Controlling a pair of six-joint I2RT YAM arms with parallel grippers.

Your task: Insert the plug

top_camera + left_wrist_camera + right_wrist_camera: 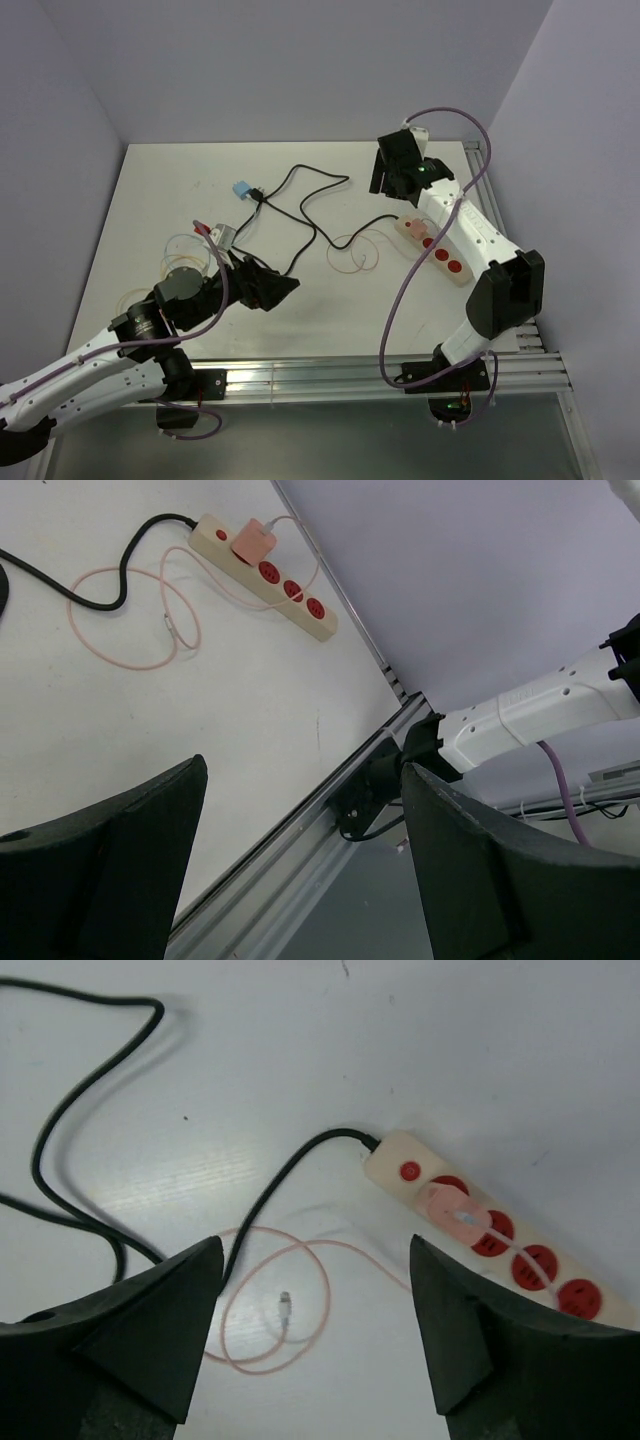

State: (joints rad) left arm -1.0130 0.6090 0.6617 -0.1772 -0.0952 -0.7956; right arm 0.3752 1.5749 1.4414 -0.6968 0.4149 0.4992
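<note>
Beige power strip with red sockets runs from the middle toward the right edge of the right wrist view. A pink plug sits in the socket next to the red switch. Its thin pink cable lies in loops on the white table at lower centre, and a black cord leaves the switch end toward the upper left. The right gripper hangs above the table with its fingers spread wide and nothing between them.

In the left wrist view the same strip shows at upper left, and the left gripper is also spread wide and empty.

From overhead, the strip lies right of centre, the left gripper at lower left of centre, and a blue adapter near the upper middle.
</note>
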